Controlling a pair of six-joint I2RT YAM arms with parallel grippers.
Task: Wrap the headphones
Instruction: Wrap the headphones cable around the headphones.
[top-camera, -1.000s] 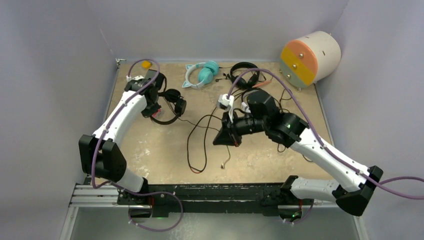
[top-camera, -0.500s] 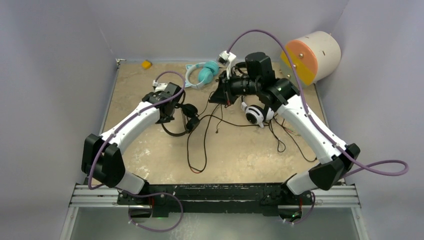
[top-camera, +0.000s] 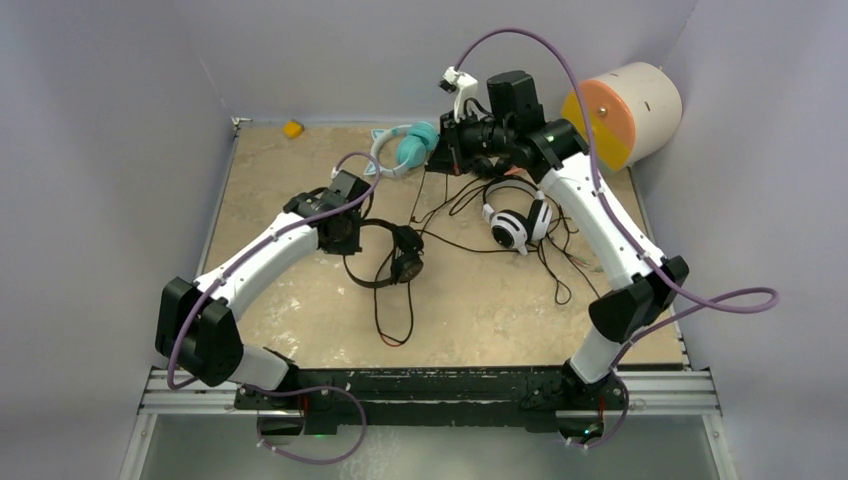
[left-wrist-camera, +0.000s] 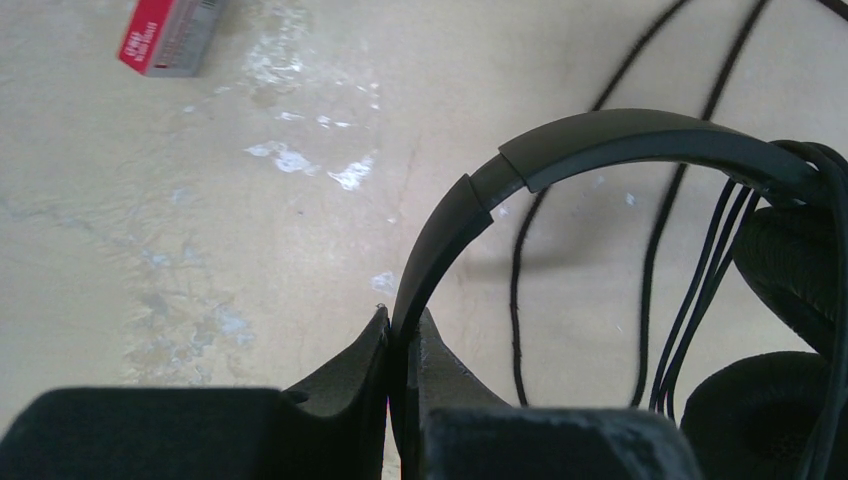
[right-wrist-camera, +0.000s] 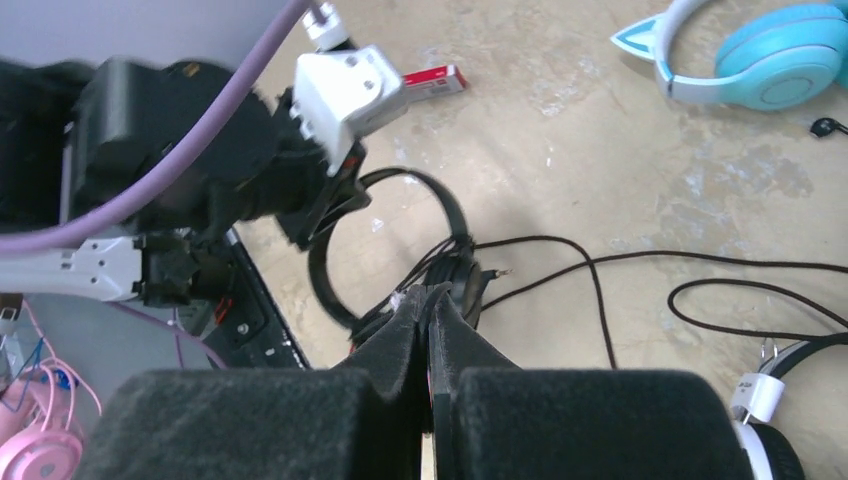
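Gripping the all-black headset (top-camera: 388, 256) by its headband, the left gripper (left-wrist-camera: 404, 335) is clenched on the band. The headset sits centre-left in the top view. Several cable strands (left-wrist-camera: 690, 300) cross the band beside the earcups. Right gripper (right-wrist-camera: 430, 305) is raised at upper centre, jaws pressed together. Cannot tell whether anything is pinched between them. Loose cables (right-wrist-camera: 720, 260) lie on the table (top-camera: 290, 190) beneath. The teal cat-ear headset (top-camera: 408, 148) is just left of it and the white-and-black headset (top-camera: 515, 222) lower right.
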